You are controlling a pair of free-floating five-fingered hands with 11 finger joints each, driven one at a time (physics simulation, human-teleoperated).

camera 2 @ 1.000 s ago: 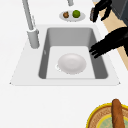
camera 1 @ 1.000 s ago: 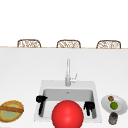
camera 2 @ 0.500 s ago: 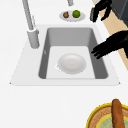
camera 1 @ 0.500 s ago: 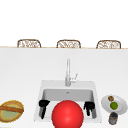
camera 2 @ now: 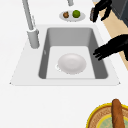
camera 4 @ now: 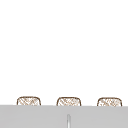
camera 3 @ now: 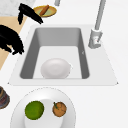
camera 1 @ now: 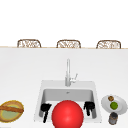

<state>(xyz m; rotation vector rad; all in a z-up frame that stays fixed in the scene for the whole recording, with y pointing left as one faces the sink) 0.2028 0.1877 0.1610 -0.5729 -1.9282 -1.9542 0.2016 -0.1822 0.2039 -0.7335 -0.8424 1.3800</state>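
We hover both black hands over the grey steel sink (camera 2: 100, 62): our left hand (camera 2: 112, 48) and right hand (camera 3: 11, 40) hang with fingers relaxed, holding nothing. The round white ceramic bowl (camera 2: 72, 63) sits on the basin floor; it looks smooth, rigid and breakable, best gripped by its rim.

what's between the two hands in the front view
In the front view a red ball sits between the left hand and the right hand, over the sink's front edge.
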